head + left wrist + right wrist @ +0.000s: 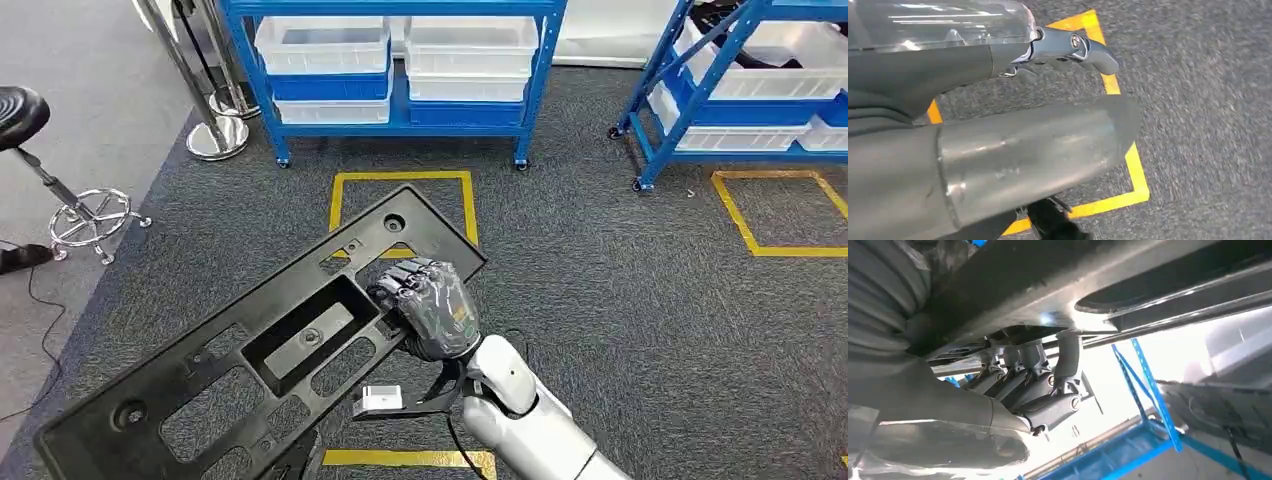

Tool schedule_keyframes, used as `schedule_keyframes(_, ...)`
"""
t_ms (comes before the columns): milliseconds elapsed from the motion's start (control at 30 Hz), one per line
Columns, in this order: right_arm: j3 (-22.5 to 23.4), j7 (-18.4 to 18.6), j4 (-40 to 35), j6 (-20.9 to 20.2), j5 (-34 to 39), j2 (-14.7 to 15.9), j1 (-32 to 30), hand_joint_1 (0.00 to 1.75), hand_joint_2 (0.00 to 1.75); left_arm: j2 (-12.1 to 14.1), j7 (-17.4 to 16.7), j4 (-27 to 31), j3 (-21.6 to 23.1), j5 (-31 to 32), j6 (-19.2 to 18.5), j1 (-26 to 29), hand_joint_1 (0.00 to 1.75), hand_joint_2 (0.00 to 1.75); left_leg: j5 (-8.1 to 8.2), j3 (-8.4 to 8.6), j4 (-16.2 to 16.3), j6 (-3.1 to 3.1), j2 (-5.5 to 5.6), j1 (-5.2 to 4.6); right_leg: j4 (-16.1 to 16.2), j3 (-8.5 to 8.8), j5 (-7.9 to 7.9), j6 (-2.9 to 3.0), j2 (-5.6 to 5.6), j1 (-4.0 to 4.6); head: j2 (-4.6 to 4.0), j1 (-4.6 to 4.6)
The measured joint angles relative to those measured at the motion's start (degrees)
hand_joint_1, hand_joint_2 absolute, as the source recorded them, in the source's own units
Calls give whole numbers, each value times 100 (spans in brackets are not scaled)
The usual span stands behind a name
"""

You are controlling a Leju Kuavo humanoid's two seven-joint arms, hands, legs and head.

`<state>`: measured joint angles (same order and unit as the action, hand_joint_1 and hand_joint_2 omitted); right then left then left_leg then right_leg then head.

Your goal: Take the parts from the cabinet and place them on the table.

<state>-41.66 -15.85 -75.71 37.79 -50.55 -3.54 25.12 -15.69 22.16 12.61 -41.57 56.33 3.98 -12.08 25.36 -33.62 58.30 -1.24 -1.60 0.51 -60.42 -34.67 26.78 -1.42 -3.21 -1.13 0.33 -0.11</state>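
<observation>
A long black plastic panel [270, 340] with several cut-outs and round holes hangs tilted over the carpet, its far end higher toward the yellow floor square. My right hand [432, 308] grips its right edge near the far end, fingers curled over the rim. In the right wrist view the fingers [1040, 385] hook onto the panel's underside [1058, 285]. My left hand [1023, 150] appears in the left wrist view with a thick grey thumb and one bent finger [1073, 46] above the carpet. It holds nothing.
A blue rack [400, 110] with white bins [322, 45] stands straight ahead, a second blue rack [740, 100] at the far right. A black stool [60, 190] and a chrome post base [217, 135] stand on the left. Yellow tape squares [400, 205] mark the grey carpet.
</observation>
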Motion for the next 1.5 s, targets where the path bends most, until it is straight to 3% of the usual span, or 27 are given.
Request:
schedule_keyframes(67, 0, -20, -39, -13, 2, -2, -12, 175, 175, 7, 7, 0, 4, -18, 0, -7, 0, 0, 43, -40, 71, 62, -53, -44, -16, -41, 12, 115, 112, 39, 0, -4)
schedule_keyframes(133, 0, -20, -48, -31, 2, 2, -17, 175, 175, 7, 11, 0, 7, -31, 0, -5, 0, 0, 41, -20, 56, 105, -146, -34, -22, -66, -1, 167, 209, 66, 0, -2)
schedule_keyframes(300, 0, -20, -48, -31, 2, 2, -17, 175, 175, 7, 11, 0, 9, -33, -2, -11, 0, 0, 50, -20, 64, 120, -172, -32, -6, -66, -18, 196, 233, 50, 0, 0)
schedule_keyframes(333, 0, -20, -50, -31, 2, 2, -17, 175, 175, 7, 11, 0, 9, -33, -2, -12, 0, 0, 104, -49, 106, 162, -129, -19, 14, -53, -42, 233, 261, 20, 0, -4)
schedule_keyframes(367, 0, -26, -65, -37, 4, -2, -15, 175, 175, 7, 15, 0, 9, -46, 2, -13, 0, 0, 511, -260, 663, 214, 50, 6, 17, -68, -60, 274, 340, 13, 0, -4)
schedule_keyframes(400, 0, -87, -63, -98, 35, -4, -18, 175, 175, 9, 70, 0, 7, -92, 4, 10, 0, 0, 940, -739, 1734, 241, 98, 12, 9, -89, -66, 283, 455, 32, 0, -2)
schedule_keyframes(433, -2, -101, -63, -105, 42, -4, -19, 175, 175, 11, 103, 0, 7, -94, 2, 21, 0, 0, 912, -795, 1842, 231, 102, 12, 5, -91, -66, 284, 505, 37, 0, -4)
schedule_keyframes(467, -2, -133, -63, -111, 83, -7, -17, 175, 175, 13, 124, 0, 7, -111, 2, 30, 0, 0, 766, -729, 1695, 212, 108, 11, 4, -86, -67, 283, 559, 39, 0, -2)
schedule_keyframes(533, -2, -160, -63, -133, 144, -44, -1, 175, 175, 13, 157, 0, 7, -162, 4, 33, 0, 0, 211, -260, 721, 134, 219, 10, 2, -63, -71, 277, 701, 47, 0, -4)
schedule_keyframes(567, -2, -159, -63, -133, 159, -74, 12, 175, 175, 15, 168, 0, 4, -170, 7, 33, 0, 0, 30, -44, 232, 80, 417, 3, 4, -53, -73, 273, 752, 46, 0, -2)
schedule_keyframes(600, -2, -159, -63, -135, 168, -92, 30, 175, 175, 44, 170, 0, 4, -170, 7, 34, 0, 0, 127, 24, 145, 37, 677, 29, 16, -81, -95, 232, 783, 43, 0, 2)
schedule_keyframes(667, -7, -184, -63, -149, 190, -116, 54, 175, 175, 46, 190, 0, 2, -170, 7, 48, 0, 0, 96, 34, 55, 13, 582, -16, 24, -141, -142, 158, 894, -18, 0, -4)
schedule_keyframes(733, -7, -194, -63, -153, 192, -116, 58, 175, 175, 46, 188, 0, 0, -175, 13, 61, 0, 0, 56, 79, -52, -12, 468, -17, 95, -137, -192, 70, 1026, -4, 0, -7)
schedule_keyframes(767, -7, -201, -59, -162, 190, -112, 62, 175, 175, 39, 188, 0, 0, -173, 13, 57, 0, 0, -11, 134, -159, -16, 360, 67, 43, -136, -158, 69, 950, -8, 0, -7)
schedule_keyframes(800, -7, -201, -57, -162, 190, -107, 98, 175, 175, 39, 188, 0, 0, -177, 24, 48, 0, 0, -37, 169, -235, -44, 326, 39, -98, -216, -30, 44, 648, 44, 0, 20)
schedule_keyframes(833, -9, -210, -52, -162, 192, -107, 138, 175, 175, 37, 188, 0, 0, -175, 24, 41, 0, 0, -43, 160, -238, -99, 223, 23, -478, -412, 212, 28, 484, 40, 0, 18)
schedule_keyframes(900, -11, -210, -50, -162, 192, -105, 151, 175, 175, 37, 181, 0, 0, -175, 24, 61, 0, 0, -36, 148, -219, -94, 64, 7, -1251, -782, 536, -12, 386, 20, 0, 22)
schedule_keyframes(933, -11, -210, -46, -164, 192, -92, 150, 175, 175, 37, 175, 0, -2, -177, 33, 67, 0, 0, -28, 142, -211, -100, -15, 6, -1424, -868, 554, -29, 371, 13, 0, 22)
schedule_keyframes(1000, -11, -205, -48, -162, 186, -57, 154, 175, 175, 28, 168, 0, -2, -179, 35, 72, 0, 0, -1, 119, -159, -76, -160, 11, -1072, -675, 248, -58, 322, -15, 0, 22)
schedule_keyframes(1067, -9, -197, -72, -155, 186, -37, 164, 175, 175, 4, 188, 0, -2, -177, 68, 60, 0, 0, 66, 107, -52, -25, -281, 18, -124, -120, -156, -62, 75, -28, 0, 22)
schedule_keyframes(1100, -4, -197, -96, -155, 184, -28, 172, 175, 175, 4, 206, 0, -2, -170, 105, 47, 0, 0, 103, 75, 6, 22, -320, -23, -30, -88, -13, -7, -118, 35, 0, 24)
schedule_keyframes(1233, 57, -201, -201, -146, 181, -2, 177, 175, 175, 4, 315, 0, 13, -109, 225, 6, 0, 0, 136, 89, 45, 150, -513, -24, -15, -158, -101, 161, 147, 41, 0, 22)
schedule_keyframes(1267, 74, -210, -227, -146, 170, 2, 181, 175, 175, 7, 326, 0, 17, -94, 225, -3, 0, 0, 188, 62, 73, 201, -414, 4, 14, -146, -131, 207, 195, -1, 0, 17)
schedule_keyframes(1333, 81, -212, -240, -146, 133, -7, 230, 175, 175, 28, 350, 0, 24, -90, 243, -7, 0, 0, 583, -123, 583, 243, 12, 22, 22, -170, -163, 257, 290, -8, 0, 15)
schedule_keyframes(1400, 81, -223, -240, -149, 105, -28, 271, 175, 175, 61, 361, 0, 24, -105, 243, 5, 0, 0, 1000, -538, 1506, 257, 104, 21, 19, -205, -182, 284, 430, 15, 0, 17)
schedule_keyframes(1433, 81, -223, -240, -149, 74, -28, 274, 175, 175, 81, 367, 0, 24, -118, 243, 6, 0, 0, 1038, -661, 1766, 252, 106, 21, 14, -215, -189, 292, 496, 27, 0, 17)
schedule_keyframes(1500, 83, -223, -240, -149, 52, -28, 289, 175, 175, 109, 380, 0, 24, -131, 240, -1, 0, 0, 769, -553, 1532, 201, 118, 17, 6, -221, -198, 288, 641, 43, 0, 17)
